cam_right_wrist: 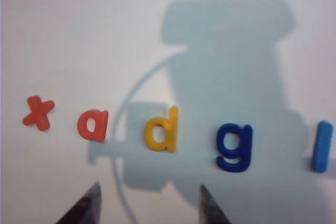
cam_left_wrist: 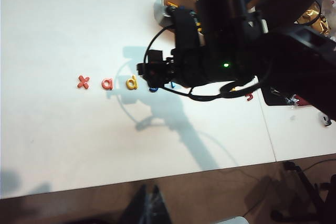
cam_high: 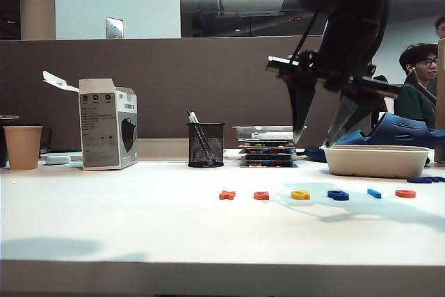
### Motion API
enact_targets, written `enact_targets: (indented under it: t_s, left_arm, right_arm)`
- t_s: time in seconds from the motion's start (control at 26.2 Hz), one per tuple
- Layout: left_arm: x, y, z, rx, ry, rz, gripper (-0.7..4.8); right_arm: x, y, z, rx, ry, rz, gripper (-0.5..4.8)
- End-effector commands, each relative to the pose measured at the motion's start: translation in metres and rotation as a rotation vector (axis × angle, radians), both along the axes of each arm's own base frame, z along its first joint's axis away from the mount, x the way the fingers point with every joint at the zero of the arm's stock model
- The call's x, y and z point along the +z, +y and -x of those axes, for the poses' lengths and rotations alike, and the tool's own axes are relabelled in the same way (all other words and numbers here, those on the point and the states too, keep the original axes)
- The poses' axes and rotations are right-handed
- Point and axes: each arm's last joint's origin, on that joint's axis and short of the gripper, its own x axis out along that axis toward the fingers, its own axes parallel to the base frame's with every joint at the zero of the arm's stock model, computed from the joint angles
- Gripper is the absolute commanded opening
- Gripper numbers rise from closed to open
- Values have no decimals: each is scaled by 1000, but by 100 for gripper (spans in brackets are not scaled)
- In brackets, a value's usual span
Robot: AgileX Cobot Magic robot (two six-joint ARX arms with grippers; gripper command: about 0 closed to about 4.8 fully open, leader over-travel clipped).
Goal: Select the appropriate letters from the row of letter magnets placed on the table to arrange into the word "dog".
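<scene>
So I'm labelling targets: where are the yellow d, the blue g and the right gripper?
yellow d (cam_right_wrist: 161, 131): right wrist view, on its bowl.
blue g (cam_right_wrist: 233, 145): right wrist view, on its loop.
right gripper (cam_high: 318, 137): exterior view, between fingertips.

Under my right gripper (cam_right_wrist: 148, 203) the surface (cam_right_wrist: 79, 35) looks smooth, matt white. The yellow d (cam_right_wrist: 161, 130), dark blue g (cam_right_wrist: 233, 148) and red-orange x (cam_right_wrist: 38, 113) look like smooth plastic with a soft sheen. My fingers (cam_right_wrist: 84, 208) seem dark and matt. The pen cup (cam_high: 206, 145) is black wire mesh.
</scene>
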Motion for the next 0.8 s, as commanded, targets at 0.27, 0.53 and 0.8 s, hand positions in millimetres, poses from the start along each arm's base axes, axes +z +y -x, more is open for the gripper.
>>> enact_targets:
  t_s: [0.27, 0.53, 0.8]
  left_arm:
    - [1, 1, 0, 4, -3, 5, -5]
    - [1, 1, 0, 4, -4, 5, -5]
    - [1, 1, 0, 5, -4, 5, -5]
  right_arm:
    - [-26, 13, -12, 15, 24, 11, 236]
    - [-39, 14, -15, 14, 52, 25, 236]
    - [-46, 17, -21, 15, 34, 16, 235]
